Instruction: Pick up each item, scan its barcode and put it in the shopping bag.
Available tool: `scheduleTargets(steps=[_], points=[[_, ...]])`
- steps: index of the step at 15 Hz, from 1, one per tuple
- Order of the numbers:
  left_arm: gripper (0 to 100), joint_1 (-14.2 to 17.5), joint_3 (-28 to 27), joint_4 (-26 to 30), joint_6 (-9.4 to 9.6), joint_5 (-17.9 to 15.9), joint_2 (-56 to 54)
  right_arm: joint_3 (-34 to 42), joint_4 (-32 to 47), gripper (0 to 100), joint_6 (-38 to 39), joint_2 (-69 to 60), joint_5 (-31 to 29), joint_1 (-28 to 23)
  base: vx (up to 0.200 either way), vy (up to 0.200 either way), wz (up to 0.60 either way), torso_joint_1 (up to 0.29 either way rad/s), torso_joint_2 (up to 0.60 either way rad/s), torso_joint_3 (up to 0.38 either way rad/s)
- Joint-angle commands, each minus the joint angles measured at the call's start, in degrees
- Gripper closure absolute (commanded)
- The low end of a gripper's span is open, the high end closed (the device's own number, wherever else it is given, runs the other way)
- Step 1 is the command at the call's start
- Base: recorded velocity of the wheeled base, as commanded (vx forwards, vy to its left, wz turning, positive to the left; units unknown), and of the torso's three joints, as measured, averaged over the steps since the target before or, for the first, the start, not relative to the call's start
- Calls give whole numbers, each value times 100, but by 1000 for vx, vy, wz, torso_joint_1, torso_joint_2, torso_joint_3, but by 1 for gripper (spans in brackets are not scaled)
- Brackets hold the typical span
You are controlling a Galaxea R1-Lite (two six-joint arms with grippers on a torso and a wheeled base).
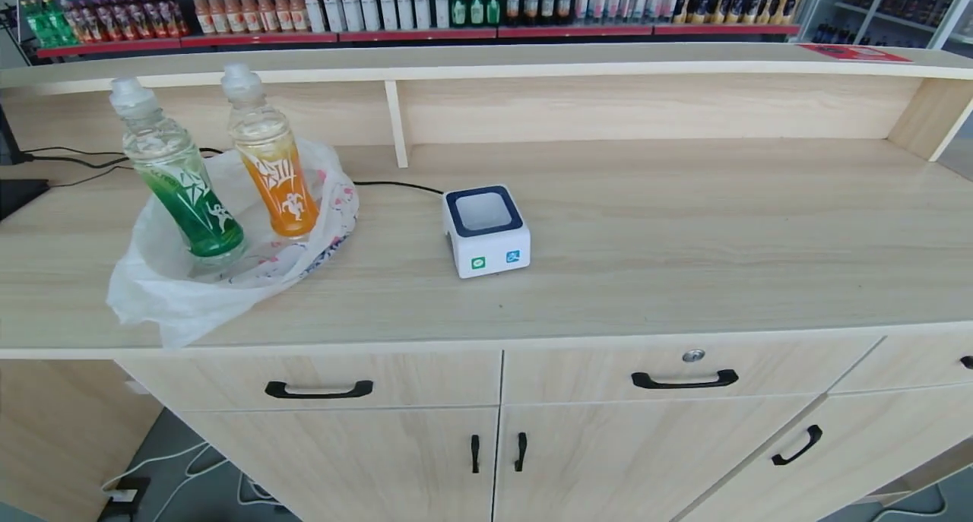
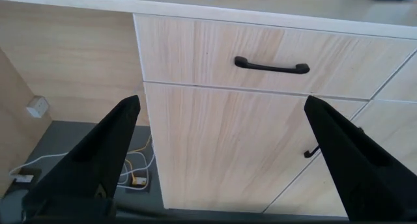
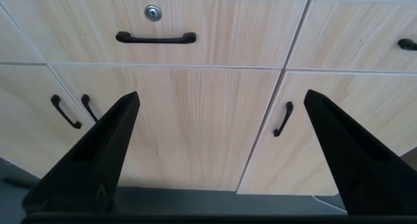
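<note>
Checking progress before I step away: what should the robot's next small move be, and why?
Probably none, just hold both arms low: the green bottle and orange bottle already stand upright in the shopping bag left of the scanner, while the left claw and right claw hang open, empty, facing the cabinet fronts.

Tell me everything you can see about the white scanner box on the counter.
The scanner is a small white cube with rounded corners, plastic by its look. Its top carries a dark blue frame around a pale window facing up. The front face shows a green and a blue square icon. It sits flat on the wooden counter, turned slightly, apart from the shopping bag. A black cable leaves its back. Nothing else touches it.
</note>
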Motion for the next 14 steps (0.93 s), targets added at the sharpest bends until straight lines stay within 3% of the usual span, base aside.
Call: scheduleTargets(steps=[1,14], points=[[0,4,0,-4,-4,2,9,0,-1,0,-1,2,2,-4,-200,0,0,-17,-2,-2],[0,4,0,-4,-4,2,9,0,-1,0,7,2,2,5,-200,0,0,1,1,1]])
